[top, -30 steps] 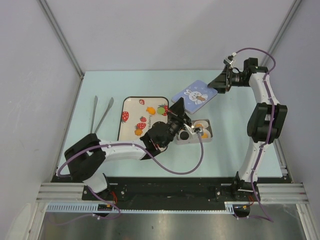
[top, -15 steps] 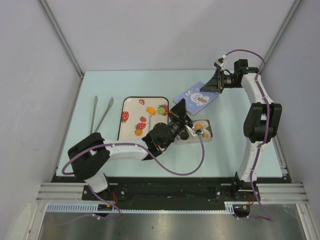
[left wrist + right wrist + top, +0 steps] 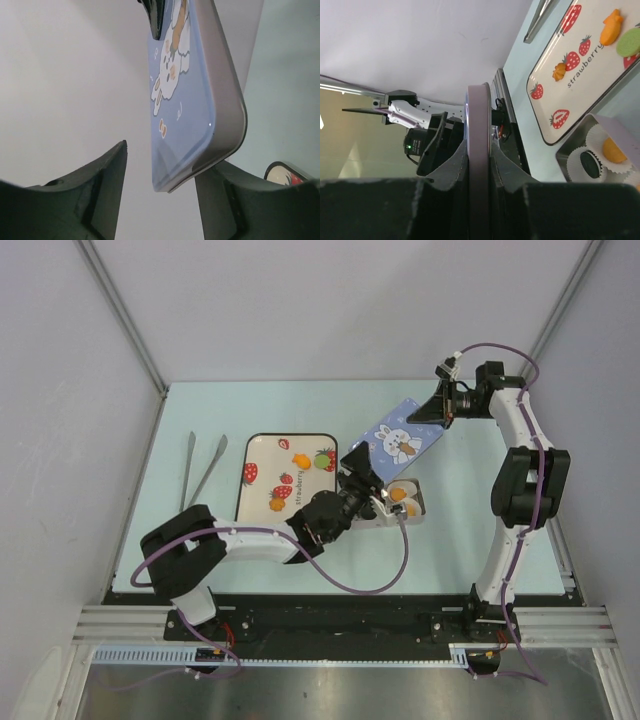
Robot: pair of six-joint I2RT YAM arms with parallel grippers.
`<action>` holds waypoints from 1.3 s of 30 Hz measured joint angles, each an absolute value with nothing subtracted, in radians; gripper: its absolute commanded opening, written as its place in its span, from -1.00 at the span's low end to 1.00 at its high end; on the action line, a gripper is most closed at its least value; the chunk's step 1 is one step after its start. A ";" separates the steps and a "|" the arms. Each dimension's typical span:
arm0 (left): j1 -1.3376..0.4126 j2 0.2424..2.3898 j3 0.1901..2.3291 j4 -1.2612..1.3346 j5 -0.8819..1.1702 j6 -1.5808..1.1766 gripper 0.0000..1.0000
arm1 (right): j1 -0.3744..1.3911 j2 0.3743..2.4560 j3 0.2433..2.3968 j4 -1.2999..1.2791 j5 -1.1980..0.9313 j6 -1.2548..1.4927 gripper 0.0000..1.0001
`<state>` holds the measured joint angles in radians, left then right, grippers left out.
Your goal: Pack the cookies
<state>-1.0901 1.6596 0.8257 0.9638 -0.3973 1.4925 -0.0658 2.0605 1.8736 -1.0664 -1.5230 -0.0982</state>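
A blue lid point(image 3: 400, 443) with a bunny print hangs tilted over the open tin point(image 3: 412, 508). My right gripper point(image 3: 432, 412) is shut on its far edge; in the right wrist view the lid point(image 3: 479, 125) stands edge-on, clamped between the fingers of the right gripper point(image 3: 479, 146). My left gripper point(image 3: 358, 462) is open around the lid's near corner, and the lid point(image 3: 192, 95) hangs between its spread jaws point(image 3: 167, 160). In the tin a black cookie point(image 3: 591, 163) and an orange cookie point(image 3: 612, 150) sit in paper cups. Orange cookies point(image 3: 611, 26) point(image 3: 559, 71) lie on the strawberry tray point(image 3: 555, 135).
The strawberry tray point(image 3: 262, 445) lies left of the tin, with a green piece point(image 3: 629, 42) on it beside the orange ones. Metal tongs point(image 3: 200, 465) lie left of the tray. White walls close in on three sides of the table.
My left gripper has opened and let go of the lid's near corner. My right gripper has shut on its far edge, and the lid has shifted a little toward the tin.
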 measured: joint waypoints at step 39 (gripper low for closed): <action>-0.818 1.559 1.252 -0.255 -0.119 0.072 0.85 | 0.037 1.501 1.094 -0.339 -0.770 0.271 -1.00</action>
<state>-0.8181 1.5585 1.2522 -0.2546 -0.1188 0.0715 0.0372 1.5009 1.0943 -0.3393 -0.7696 0.2714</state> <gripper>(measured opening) 0.923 0.187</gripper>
